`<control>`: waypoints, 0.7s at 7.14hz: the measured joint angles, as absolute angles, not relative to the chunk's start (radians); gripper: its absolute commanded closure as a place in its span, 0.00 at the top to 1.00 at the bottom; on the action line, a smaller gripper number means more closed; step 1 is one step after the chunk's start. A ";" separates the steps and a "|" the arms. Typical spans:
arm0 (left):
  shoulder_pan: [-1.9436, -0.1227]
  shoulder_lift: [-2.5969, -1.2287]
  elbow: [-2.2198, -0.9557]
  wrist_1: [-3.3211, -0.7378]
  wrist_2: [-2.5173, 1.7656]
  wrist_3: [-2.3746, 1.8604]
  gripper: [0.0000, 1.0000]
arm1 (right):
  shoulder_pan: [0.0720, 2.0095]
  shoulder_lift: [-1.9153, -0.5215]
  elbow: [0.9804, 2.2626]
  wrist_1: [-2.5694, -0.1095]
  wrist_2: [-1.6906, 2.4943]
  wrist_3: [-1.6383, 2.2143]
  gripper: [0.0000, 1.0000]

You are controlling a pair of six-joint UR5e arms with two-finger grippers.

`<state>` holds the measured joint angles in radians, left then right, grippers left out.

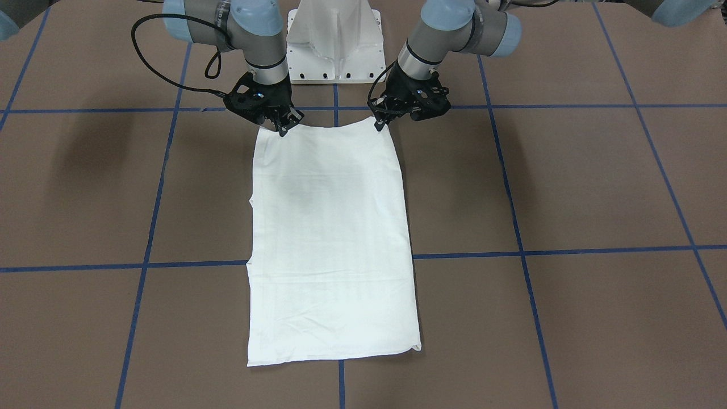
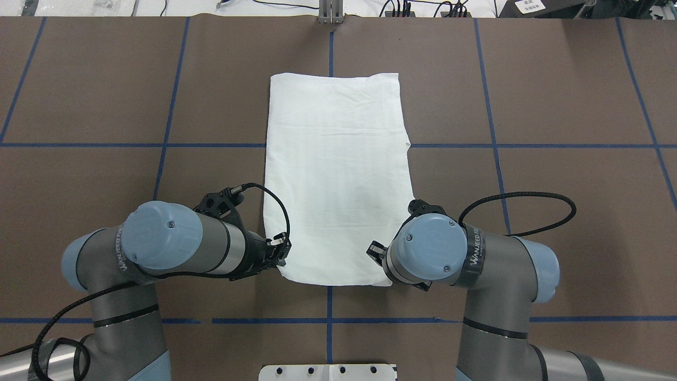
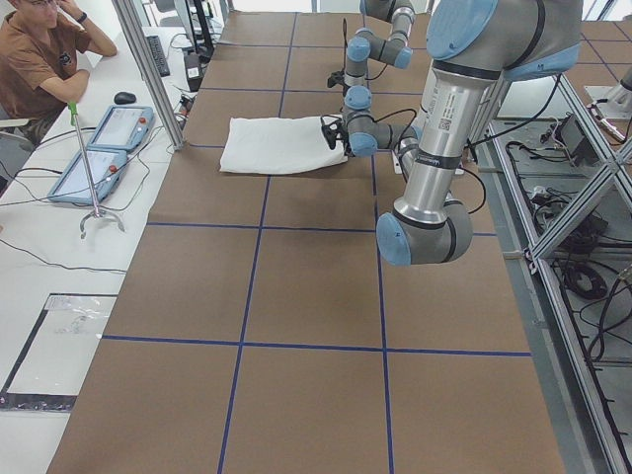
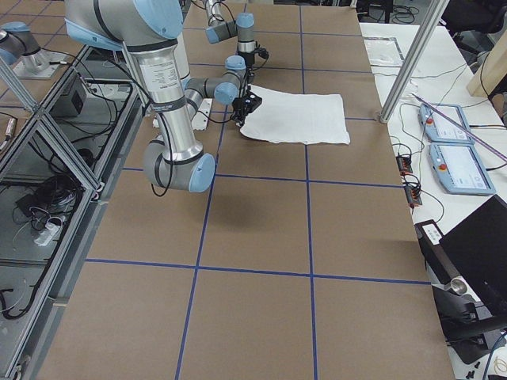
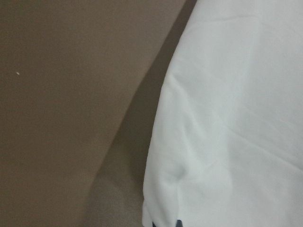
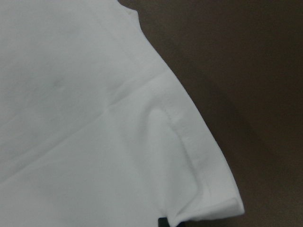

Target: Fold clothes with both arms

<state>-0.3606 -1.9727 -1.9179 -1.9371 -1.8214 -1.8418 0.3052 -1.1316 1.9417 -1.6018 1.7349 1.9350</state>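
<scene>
Nearest the base [image 1: 334, 40], the left gripper [image 1: 379, 124] and right gripper [image 1: 283, 129] are each pinched narrow on a corner of the white T-shirt [image 1: 329, 238], folded into a long rectangle lying flat along the brown table [image 1: 568, 182]

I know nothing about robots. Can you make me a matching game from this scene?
1. white shirt
2. left hand
3. right hand
4. tape lines

a. blue, crossing the brown table
b. pinching the shirt's corner on the robot's right
c. spread in a long rectangle
d. pinching the shirt's corner on the robot's left

Pairs: 1-c, 2-d, 3-b, 4-a
</scene>
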 measured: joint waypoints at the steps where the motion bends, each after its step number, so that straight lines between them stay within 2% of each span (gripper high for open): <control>1: -0.342 -1.967 -1.967 -1.910 -1.828 -1.845 0.00 | 0.291 -1.158 2.004 -1.605 1.760 1.936 0.00; 3: -0.281 -1.952 -2.077 -1.818 -1.872 -1.900 0.00 | 0.258 -1.205 2.109 -1.611 1.859 1.939 0.00; 5: -0.233 -1.932 -2.178 -1.736 -1.892 -1.937 0.00 | 0.247 -1.224 2.159 -1.611 1.950 1.940 0.00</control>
